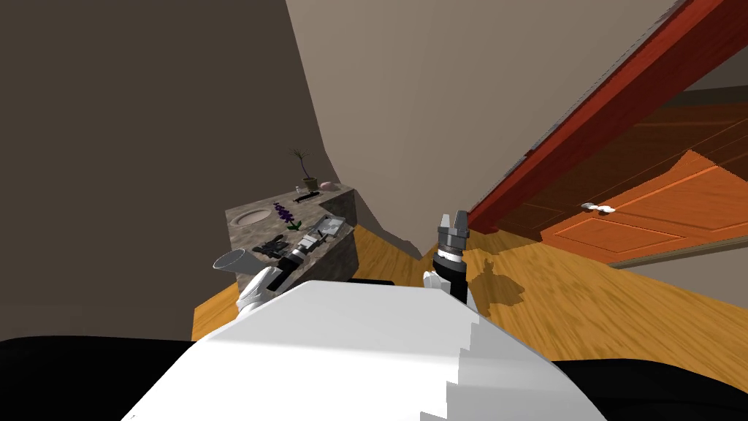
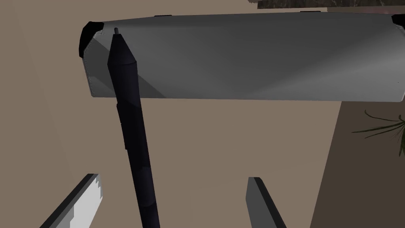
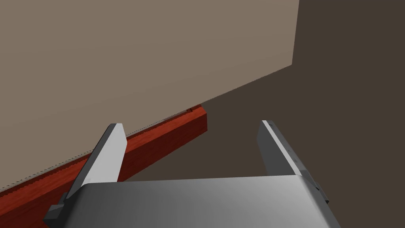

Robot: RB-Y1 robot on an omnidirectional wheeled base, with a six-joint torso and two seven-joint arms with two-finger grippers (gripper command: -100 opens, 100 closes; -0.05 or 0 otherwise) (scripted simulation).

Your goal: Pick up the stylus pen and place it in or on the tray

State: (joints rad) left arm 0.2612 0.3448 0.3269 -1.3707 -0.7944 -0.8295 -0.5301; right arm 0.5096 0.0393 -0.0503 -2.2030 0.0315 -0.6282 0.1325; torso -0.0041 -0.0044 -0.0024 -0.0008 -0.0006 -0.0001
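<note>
The black stylus pen (image 2: 132, 130) runs up between my left gripper's (image 2: 174, 178) fingers, its tip over one end of the grey tray (image 2: 257, 59). Those fingers stand wide apart and neither touches the pen, which lies nearer one finger (image 2: 85, 202). In the head view my left gripper (image 1: 315, 235) reaches over the stone counter (image 1: 256, 234) at the light grey tray (image 1: 334, 225) near the counter's right edge. My right gripper (image 1: 453, 217) is raised beside the counter over the wooden floor, open and holding nothing (image 3: 190, 123).
On the counter are a round basin (image 1: 250, 217), a purple flower sprig (image 1: 285, 213), a potted plant (image 1: 307, 175), a slim dark item (image 1: 307, 196), dark clutter (image 1: 270, 248) and a grey cup (image 1: 232, 259). An orange door (image 1: 643, 219) lies to the right.
</note>
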